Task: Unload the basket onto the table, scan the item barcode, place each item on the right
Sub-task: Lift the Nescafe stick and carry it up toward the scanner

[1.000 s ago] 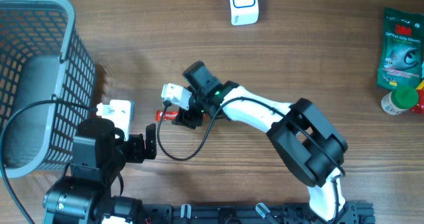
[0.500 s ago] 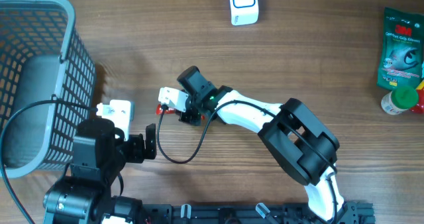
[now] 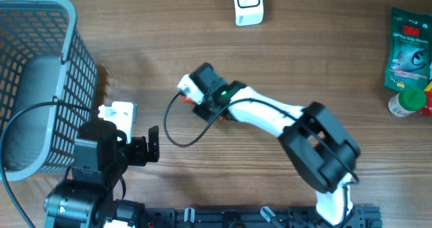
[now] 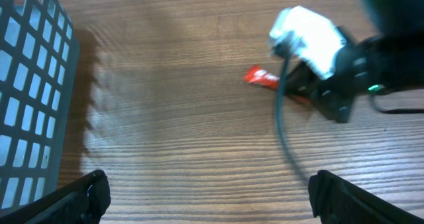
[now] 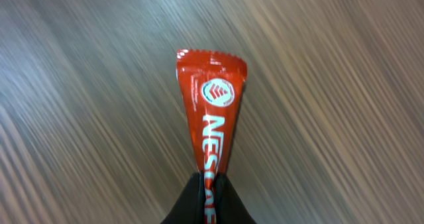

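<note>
The right gripper [image 5: 209,184] pinches the middle of a red sachet [image 5: 211,121] between tightly closed jaws, well to the right of the grey mesh basket [image 3: 40,86]. The left gripper [image 3: 152,146] sits just beside the basket's near right corner, jaws spread wide, holding nothing

The red sachet [image 5: 211,118] has its middle hidden between the pinched fingertips of the right gripper [image 5: 208,184]. Overhead, the same gripper conceals nearly all of it. The basket [image 3: 81,59] is cropped at the left edge.
</note>
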You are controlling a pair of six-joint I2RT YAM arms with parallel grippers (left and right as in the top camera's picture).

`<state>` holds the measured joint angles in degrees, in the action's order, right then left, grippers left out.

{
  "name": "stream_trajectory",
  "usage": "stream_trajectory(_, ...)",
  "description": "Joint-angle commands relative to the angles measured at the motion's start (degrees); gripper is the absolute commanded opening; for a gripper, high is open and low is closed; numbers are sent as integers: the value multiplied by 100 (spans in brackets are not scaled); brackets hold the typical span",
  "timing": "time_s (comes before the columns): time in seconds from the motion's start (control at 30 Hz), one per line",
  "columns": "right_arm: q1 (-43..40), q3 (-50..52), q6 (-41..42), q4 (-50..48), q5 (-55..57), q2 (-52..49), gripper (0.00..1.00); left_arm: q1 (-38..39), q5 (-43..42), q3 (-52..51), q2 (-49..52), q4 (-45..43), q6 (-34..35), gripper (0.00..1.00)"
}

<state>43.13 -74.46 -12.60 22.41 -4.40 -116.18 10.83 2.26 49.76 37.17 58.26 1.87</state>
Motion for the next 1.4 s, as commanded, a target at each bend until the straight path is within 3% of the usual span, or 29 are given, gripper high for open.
stream_trajectory(0.0,-293,20,992,459,-507,647,4,31,-26,-33,-31,-15,55,100)
stream_trajectory(0.27,-925,20,2129,1565,-3222,1290,4,31,-26,-33,-31,-15,55,100)
stream_trajectory(0.5,-1252,20,4763,2253,-5051,1333,4,31,-26,-33,-31,-15,55,100)
stream_trajectory(0.67,-1421,20,5654,2319,-6196,1333,4,31,-26,-33,-31,-15,52,100)
stream_trajectory(0.93,-1698,20,5423,2326,-8714,1333,4,31,-26,-33,-31,-15,55,100)
stream_trajectory(1.37,-1777,24,5311,2015,-8782,1333,4,31,-26,-33,-31,-15,55,100)
